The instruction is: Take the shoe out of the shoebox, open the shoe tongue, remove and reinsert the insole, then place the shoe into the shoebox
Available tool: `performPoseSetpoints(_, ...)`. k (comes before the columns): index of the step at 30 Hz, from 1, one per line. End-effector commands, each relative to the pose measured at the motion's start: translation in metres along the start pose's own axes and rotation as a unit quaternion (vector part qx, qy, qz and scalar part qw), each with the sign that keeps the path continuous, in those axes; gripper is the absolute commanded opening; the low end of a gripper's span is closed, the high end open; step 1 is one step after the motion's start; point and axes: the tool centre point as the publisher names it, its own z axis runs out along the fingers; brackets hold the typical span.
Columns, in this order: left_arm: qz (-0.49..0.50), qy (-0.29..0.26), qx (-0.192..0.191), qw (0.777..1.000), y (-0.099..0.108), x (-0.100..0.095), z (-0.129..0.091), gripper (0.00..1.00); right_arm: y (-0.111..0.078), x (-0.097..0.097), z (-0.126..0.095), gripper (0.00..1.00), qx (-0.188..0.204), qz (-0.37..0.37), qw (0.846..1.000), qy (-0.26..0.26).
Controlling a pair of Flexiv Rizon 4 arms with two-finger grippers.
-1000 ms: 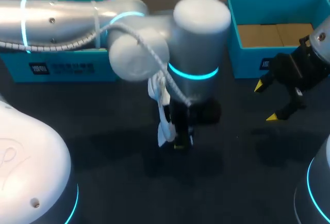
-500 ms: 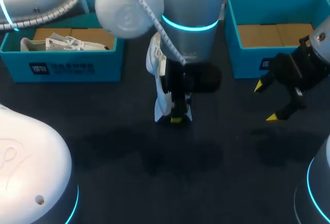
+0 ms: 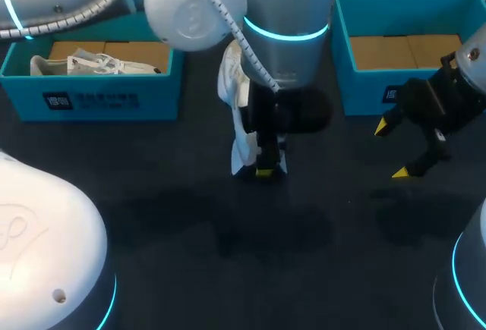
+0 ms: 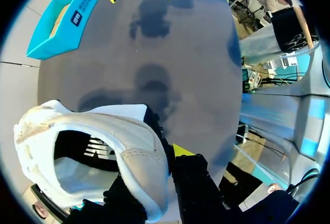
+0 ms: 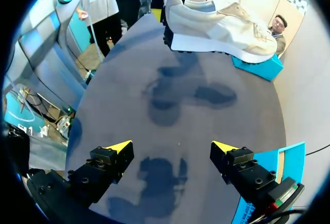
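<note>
left gripper (image 3: 264, 169) clamps shoe (image 3: 231, 87) | right gripper (image 3: 392, 149) spread, beside shoebox (image 3: 364, 91) | 2nd shoe (image 3: 91, 64) boxed

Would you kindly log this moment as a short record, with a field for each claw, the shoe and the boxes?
left claw: shut on the heel of the white lace-up sneaker, holding it above the dark table
right claw: open, holding nothing, over the table in front of the right teal shoebox
right teal shoebox: brown cardboard floor showing
left teal shoebox: a second white shoe lies inside
</note>
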Motion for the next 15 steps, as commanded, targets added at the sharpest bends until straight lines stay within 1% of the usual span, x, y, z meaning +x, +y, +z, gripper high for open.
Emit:
performPoseSetpoints(1, -0.001, -0.003, -0.010, 1.000, -0.016, -0.001, -0.002, 0.00, 0.000, 0.001, 0.001, 1.00, 0.002, 0.001, 1.000, -0.001)
performPoseSetpoints(6, -0.001, -0.011, -0.007, 1.000, -0.021, -0.005, -0.008, 0.00, 0.000, 0.001, 0.001, 1.00, 0.002, 0.001, 1.000, -0.001)
performPoseSetpoints(9, -0.005, -0.008, -0.002, 1.000, -0.019, -0.011, -0.012, 0.00, 0.000, 0.001, 0.001, 1.00, 0.002, 0.001, 1.000, -0.001)
performPoseSetpoints(13, -0.002, -0.003, -0.005, 1.000, -0.014, -0.026, -0.013, 0.00, 0.000, 0.001, 0.001, 1.00, 0.002, 0.001, 1.000, -0.001)
performPoseSetpoints(15, 0.006, 0.015, -0.010, 1.000, -0.010, -0.035, -0.013, 0.00, 0.000, 0.001, 0.001, 1.00, 0.002, 0.001, 1.000, -0.001)
